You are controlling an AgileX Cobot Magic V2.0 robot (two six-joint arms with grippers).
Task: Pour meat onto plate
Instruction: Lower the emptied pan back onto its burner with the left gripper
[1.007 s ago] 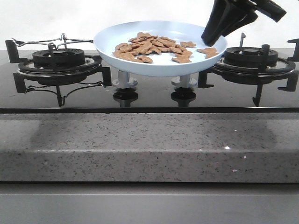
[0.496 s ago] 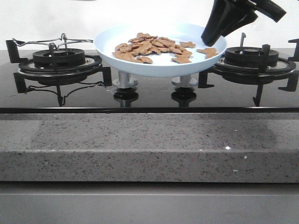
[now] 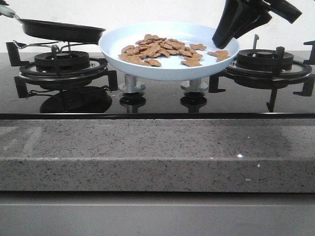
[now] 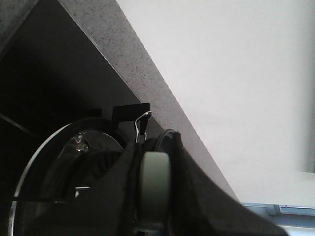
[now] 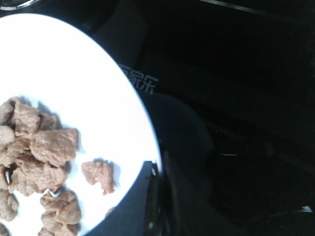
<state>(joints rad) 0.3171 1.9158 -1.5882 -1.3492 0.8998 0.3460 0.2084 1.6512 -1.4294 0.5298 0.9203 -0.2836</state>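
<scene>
The pale-blue plate hangs above the hob between the two burners, with the meat heaped on it in reddish-brown pieces. My right gripper is shut on the plate's right rim. The right wrist view shows the plate, the meat and the gripper clamped on the rim. A black frying pan hovers over the left burner, its handle running off the left edge. In the left wrist view my left gripper is shut on the pan's pale handle.
The left burner with a thin wire stand lies under the pan. The right burner is behind the right gripper. Two knobs stand under the plate. A speckled stone counter edge runs across the front.
The black frying pan has come into view at the left, above the left burner. The plate, the meat and the right gripper have stayed where they were.
</scene>
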